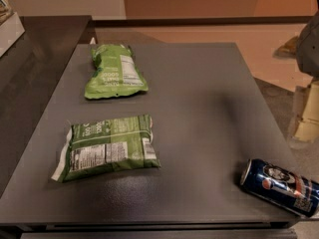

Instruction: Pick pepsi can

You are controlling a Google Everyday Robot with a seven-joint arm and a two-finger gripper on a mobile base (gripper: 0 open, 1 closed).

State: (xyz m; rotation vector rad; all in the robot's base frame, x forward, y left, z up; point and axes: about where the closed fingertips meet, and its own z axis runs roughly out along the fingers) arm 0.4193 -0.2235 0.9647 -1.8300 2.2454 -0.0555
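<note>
The pepsi can [280, 186] is dark navy blue with a round logo and a silver rim. It lies on its side at the front right corner of the dark grey table [199, 98]. My gripper [306, 112] shows as a cream part under a grey arm piece at the right edge of the camera view. It is off the table's right side, above and behind the can and apart from it, and it is partly cut off by the frame.
Two green snack bags lie on the table: one at the back left [115, 71], one at the front left [107, 148]. A dark counter [30, 59] adjoins the table's left side. Tan floor lies beyond and to the right.
</note>
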